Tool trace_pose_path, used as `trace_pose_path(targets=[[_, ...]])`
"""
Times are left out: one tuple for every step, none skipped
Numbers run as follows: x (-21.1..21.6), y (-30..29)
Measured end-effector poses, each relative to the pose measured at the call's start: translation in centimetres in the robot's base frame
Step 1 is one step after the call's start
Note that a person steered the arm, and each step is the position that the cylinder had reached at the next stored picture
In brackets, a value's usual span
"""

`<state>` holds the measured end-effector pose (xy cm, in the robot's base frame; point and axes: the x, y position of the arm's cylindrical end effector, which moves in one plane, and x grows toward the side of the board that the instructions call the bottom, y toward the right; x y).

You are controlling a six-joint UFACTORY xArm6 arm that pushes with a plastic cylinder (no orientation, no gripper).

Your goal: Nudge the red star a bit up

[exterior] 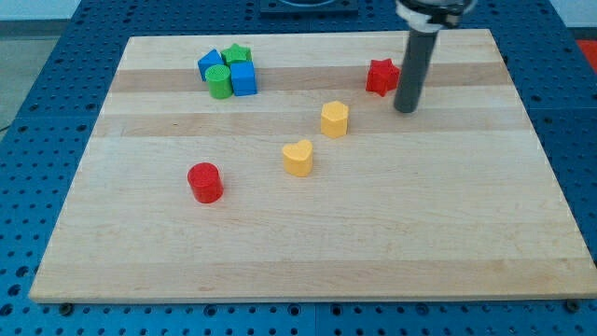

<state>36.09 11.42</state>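
Note:
The red star (381, 77) lies on the wooden board (308, 243) near the view's upper right. My tip (405, 109) rests on the board just right of and slightly below the star, a small gap apart from it. The dark rod rises from the tip to the view's top edge.
A yellow hexagonal block (334, 119) and a yellow heart (298, 158) lie mid-board. A red cylinder (204, 182) sits lower left. At the upper left cluster a blue triangular block (210, 63), a green star (237, 54), a green cylinder (219, 82) and a blue cube (243, 78).

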Motion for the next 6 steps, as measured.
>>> trace_pose_path(targets=[[-2.4,-1.5],[-4.0,-4.1],[-4.2,-9.5],[-5.0,-3.2],[-5.0,-1.1],[-5.1,-10.8]])
